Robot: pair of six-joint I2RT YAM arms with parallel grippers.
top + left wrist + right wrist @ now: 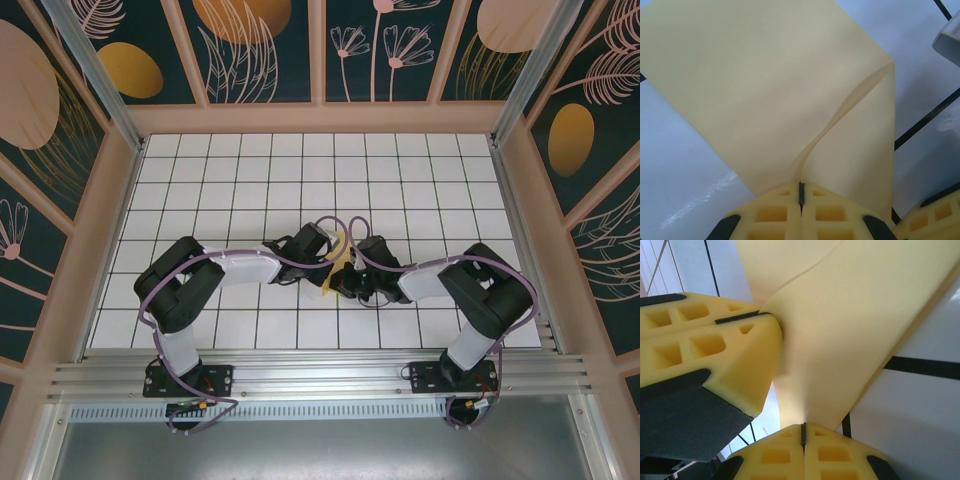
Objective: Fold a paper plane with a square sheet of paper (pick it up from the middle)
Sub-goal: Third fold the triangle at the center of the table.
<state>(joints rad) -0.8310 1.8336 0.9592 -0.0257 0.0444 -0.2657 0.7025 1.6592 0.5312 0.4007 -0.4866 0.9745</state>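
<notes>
The square sheet of paper (765, 90) is pale yellow and bent over along a soft curved crease, lifted off the tiles. My left gripper (801, 192) is shut on its near edge, right at the crease. In the right wrist view the sheet of paper (850, 330) fans up and away from my right gripper (803, 432), which is shut on it too. The left gripper's yellow fingers (725, 340) pinch the same sheet close beside it. From above, both grippers (330, 262) (348, 280) meet at mid-table with a sliver of the paper (342, 262) between them. No paper plane shape is in view.
The white grid-tiled table (240, 180) stretches behind and to both sides of the arms. Wooden frame walls (110, 230) close it in left, right and back. A metal rail (320, 375) runs along the near edge.
</notes>
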